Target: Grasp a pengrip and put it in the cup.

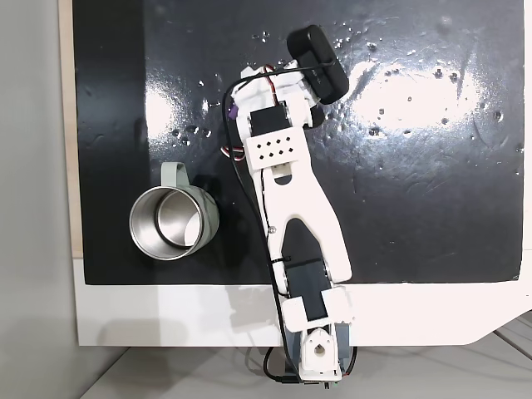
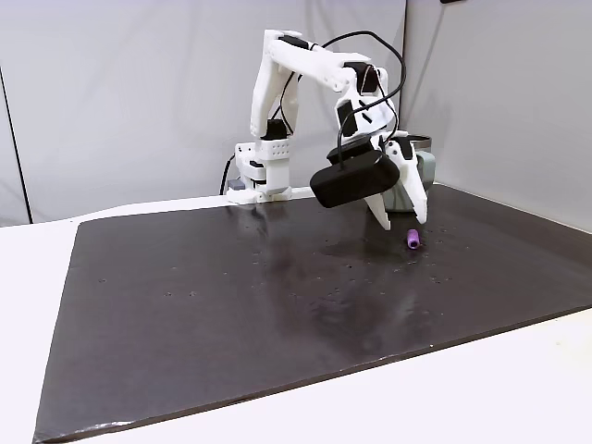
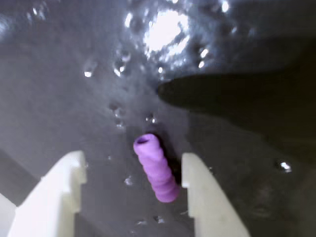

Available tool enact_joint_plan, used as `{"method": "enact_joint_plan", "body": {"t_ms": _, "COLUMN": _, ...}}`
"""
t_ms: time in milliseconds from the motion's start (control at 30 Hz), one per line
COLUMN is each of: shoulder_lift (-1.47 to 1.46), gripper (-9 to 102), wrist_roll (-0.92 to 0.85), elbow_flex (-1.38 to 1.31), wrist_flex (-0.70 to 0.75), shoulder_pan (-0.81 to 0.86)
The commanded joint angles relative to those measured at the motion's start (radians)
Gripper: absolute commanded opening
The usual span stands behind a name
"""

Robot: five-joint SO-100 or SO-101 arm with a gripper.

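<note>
The place looks like a lab or test bench: a white tabletop (image 2: 28, 277) carries a black mat (image 2: 231, 305) covering most of it, plain grey partition walls (image 2: 120, 92) stand behind its far edge, and a cabled white robot arm (image 2: 296, 83) is mounted there.

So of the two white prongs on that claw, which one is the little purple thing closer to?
In the wrist view, the purple pengrip lies between the open claw's prongs, nearer the right prong, almost touching it; the left prong stands well clear.

The claw (image 3: 133, 168) hangs low, its 2 fingers spread apart.
</note>
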Motion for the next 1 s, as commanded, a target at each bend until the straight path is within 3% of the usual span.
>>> {"method": "enact_joint_plan", "body": {"t_ms": 0, "shoulder_lift": -0.012, "gripper": 25, "wrist_roll": -0.015, "elbow_flex": -0.069, "wrist_flex": -0.040, "shoulder_pan": -0.021}}
{"method": "enact_joint_plan", "body": {"t_ms": 667, "shoulder_lift": -0.152, "gripper": 19, "wrist_roll": -0.083, "elbow_flex": -0.051, "wrist_flex": -0.103, "shoulder_pan": -0.081}}
{"method": "enact_joint_plan", "body": {"t_ms": 967, "shoulder_lift": -0.181, "gripper": 9, "wrist_roll": -0.179, "elbow_flex": -0.081, "wrist_flex": -0.014, "shoulder_pan": -0.124}}
